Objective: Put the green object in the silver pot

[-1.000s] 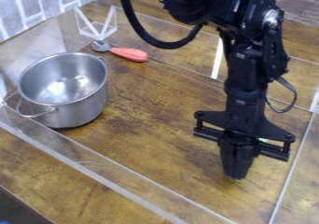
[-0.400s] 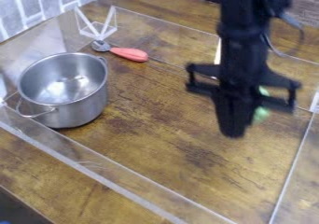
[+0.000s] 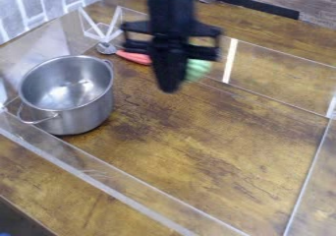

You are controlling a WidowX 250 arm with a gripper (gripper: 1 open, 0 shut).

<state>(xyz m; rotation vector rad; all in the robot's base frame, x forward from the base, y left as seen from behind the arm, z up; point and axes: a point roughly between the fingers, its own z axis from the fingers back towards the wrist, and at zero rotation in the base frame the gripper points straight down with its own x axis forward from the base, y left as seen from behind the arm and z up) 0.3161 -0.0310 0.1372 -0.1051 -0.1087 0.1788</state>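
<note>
The black robot arm (image 3: 168, 33) has swung up and away from the right foreground to near the red-handled utensil (image 3: 134, 57), the green object (image 3: 197, 69) now showing beside it.

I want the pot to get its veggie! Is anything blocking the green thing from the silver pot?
Nothing I can see blocks the green thing on its way to the silver pot.

a utensil (image 3: 129, 56) with a red-orange handle and a metal end lies on the brown wooden table (image 3: 223, 156). a clear plastic corner piece is just beside its metal end. clear strips (image 3: 112, 186) run across the wood, and a dark bar (image 3: 256, 6) lies near the far edge.
</note>
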